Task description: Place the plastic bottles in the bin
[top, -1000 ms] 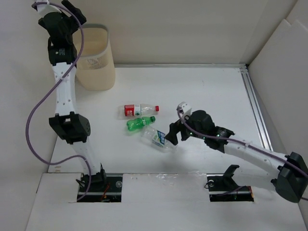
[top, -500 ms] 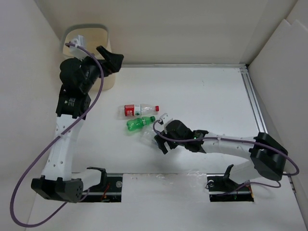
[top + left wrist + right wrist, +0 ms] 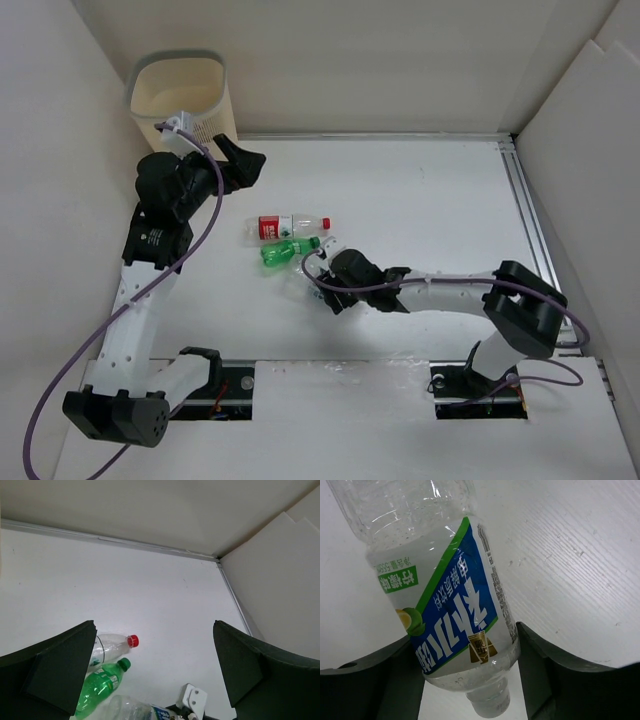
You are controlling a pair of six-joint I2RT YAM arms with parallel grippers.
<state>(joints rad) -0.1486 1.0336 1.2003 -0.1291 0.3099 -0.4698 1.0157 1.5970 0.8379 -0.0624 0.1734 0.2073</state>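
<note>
Top: overhead, whole scene. Left wrist: high, oblique. Right wrist: close-up. Shared: blue-label bottle (image 3: pixel 455 615).

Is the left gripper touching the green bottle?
Apart. The top view shows bare table between the open left gripper and the green bottle.

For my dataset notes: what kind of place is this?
Probably a lab robot test cell: a white table boxed in by plain white panels, a metal rail along one side, and a bin.
</note>
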